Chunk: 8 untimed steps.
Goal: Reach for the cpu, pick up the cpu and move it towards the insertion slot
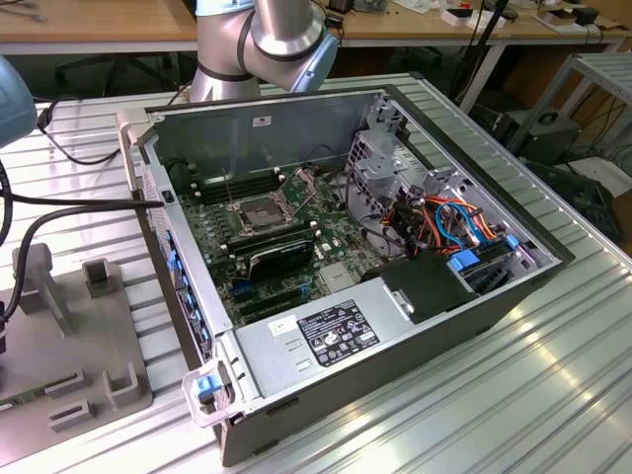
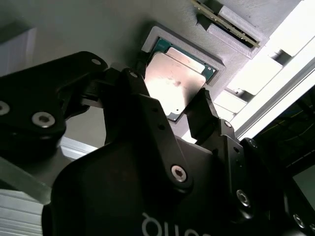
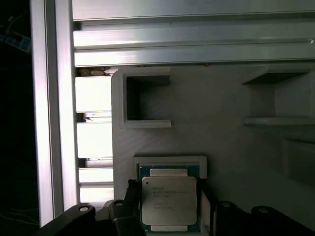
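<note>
Black tool [image 2: 167, 93], nearest the lens in both wrist views, grips the cpu just above the ribbed metal bench [image 3: 197, 44]. On it sits a grey holder [image 3: 221, 98], and the cpu [image 3: 169, 204] lies flat in its square nest, between the tool's fingers [image 2: 199, 110].

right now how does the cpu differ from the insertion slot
The cpu shows a pale silvery face; the insertion slot has a dark centre inside a metal frame. The cpu lies in a recess of the grey holder; the insertion slot sits on the motherboard in the computer case. Both are square and flat.
</note>
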Motion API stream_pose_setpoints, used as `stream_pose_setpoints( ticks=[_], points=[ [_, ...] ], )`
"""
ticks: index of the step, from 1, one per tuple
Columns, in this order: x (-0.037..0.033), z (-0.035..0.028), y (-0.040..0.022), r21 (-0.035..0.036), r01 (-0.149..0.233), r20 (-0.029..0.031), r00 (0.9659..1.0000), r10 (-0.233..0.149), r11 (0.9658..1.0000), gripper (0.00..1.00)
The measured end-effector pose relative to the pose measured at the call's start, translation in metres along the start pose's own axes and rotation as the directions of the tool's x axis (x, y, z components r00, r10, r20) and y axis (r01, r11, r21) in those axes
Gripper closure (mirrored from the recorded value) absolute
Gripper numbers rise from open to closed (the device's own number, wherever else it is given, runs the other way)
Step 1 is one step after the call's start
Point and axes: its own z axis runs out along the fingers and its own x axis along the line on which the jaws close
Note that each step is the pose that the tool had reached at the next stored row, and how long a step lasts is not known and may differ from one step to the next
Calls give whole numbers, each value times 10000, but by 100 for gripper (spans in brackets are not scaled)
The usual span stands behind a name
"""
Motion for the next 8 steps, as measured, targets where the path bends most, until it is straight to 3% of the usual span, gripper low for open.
stream_pose_setpoints(
  ticks=[8],
  points=[
    [-6, -1, 0, 1, -1, -2, 10000, 1, 10000, 45]
  ],
)
